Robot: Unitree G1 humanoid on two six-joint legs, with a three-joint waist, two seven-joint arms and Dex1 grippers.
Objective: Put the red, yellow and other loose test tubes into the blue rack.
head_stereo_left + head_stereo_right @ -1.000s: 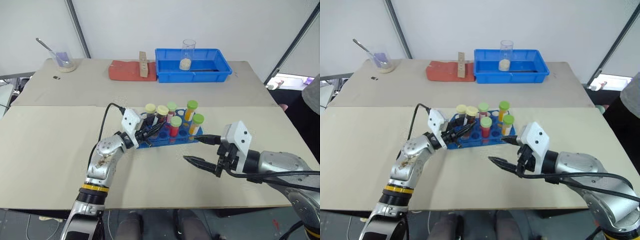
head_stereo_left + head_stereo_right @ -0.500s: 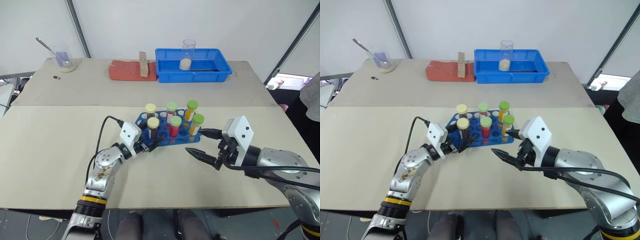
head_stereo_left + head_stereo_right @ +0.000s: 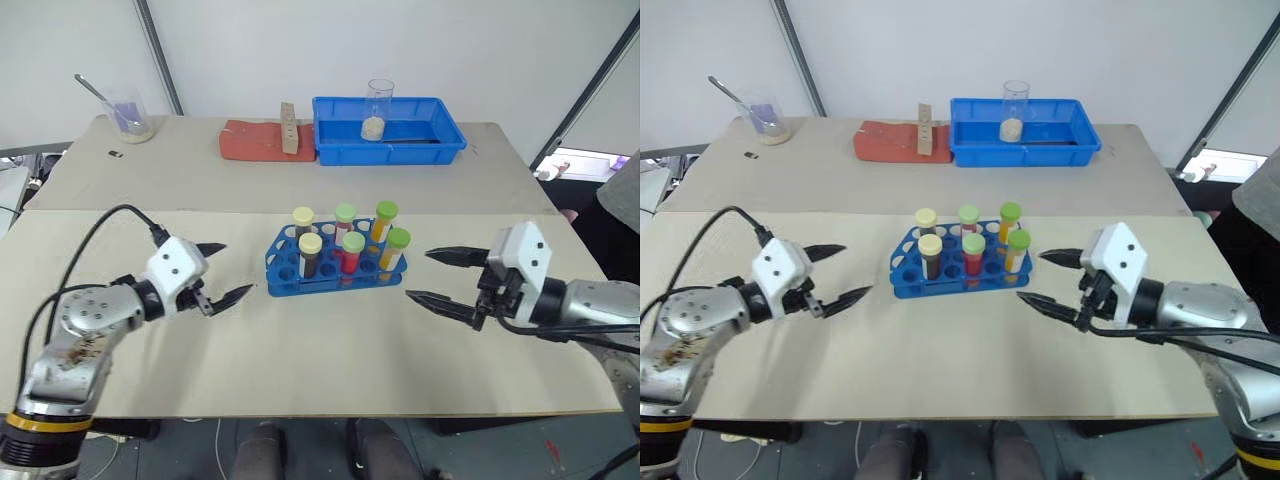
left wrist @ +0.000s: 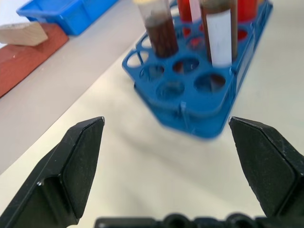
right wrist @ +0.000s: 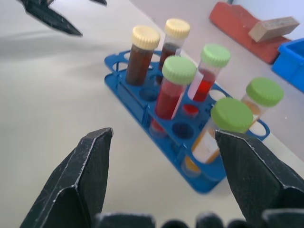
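The blue rack (image 3: 335, 265) stands on the tabletop (image 3: 300, 340) midway between both tools, its long axis running left to right. Six capped tubes stand upright in it: two pale-yellow caps (image 3: 310, 243), four green caps (image 3: 353, 241). No loose tube lies on the tabletop. The left tool (image 3: 220, 272) is spread wide and empty, left of the rack. The right tool (image 3: 433, 276) is spread and empty, slightly nearer the rack. Task judged complete.

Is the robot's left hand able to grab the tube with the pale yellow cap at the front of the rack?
Probably yes. The left gripper is open and points across bare table toward the blue rack. The pale-capped tube stands at the rack's near-left corner, with nothing between them.
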